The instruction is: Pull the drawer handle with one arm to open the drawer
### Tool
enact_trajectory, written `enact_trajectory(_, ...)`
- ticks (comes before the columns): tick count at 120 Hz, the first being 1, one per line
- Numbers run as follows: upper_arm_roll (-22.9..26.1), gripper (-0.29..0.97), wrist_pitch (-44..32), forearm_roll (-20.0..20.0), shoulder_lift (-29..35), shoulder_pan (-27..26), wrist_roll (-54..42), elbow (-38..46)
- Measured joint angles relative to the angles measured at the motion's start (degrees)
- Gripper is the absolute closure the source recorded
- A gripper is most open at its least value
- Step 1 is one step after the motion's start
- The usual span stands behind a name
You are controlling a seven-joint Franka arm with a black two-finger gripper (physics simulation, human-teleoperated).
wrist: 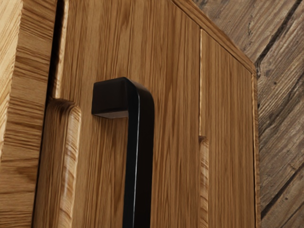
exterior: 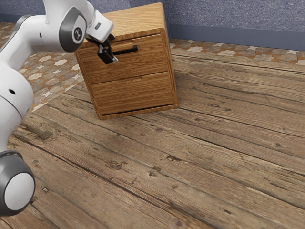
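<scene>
Claw (exterior: 107, 53), open or closed not discernible, at the 9 o'clock end of the black handle (exterior: 126, 49) on the top drawer (exterior: 143, 64) of the cabinet (exterior: 138, 19); risk: a hold this far off-centre may slip off the bar's end or skew the drawer.

A home-like room: plank floor (exterior: 214, 157), patterned tiles (exterior: 52, 71), blue-grey wall (exterior: 238, 14), wooden drawer cabinet (exterior: 131, 93).

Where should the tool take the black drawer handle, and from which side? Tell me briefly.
Take the handle on its straight bar, away from the bent end, coming straight at the upper drawer front. The bar stands off the wood, leaving a gap behind it to close across. The tool is by the bar's end now.
</scene>
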State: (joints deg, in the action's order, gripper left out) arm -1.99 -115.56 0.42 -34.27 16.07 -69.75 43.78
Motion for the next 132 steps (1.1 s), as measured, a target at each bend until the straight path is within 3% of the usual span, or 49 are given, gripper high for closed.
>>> enact_trajectory(78, -0.11, 0.00, 4.35, -6.23, 0.03, 0.28, -2.94, 0.19)
enact_trajectory(132, -0.25, 0.00, 5.78, -7.71, 0.67, 0.22, -4.46, 1.48)
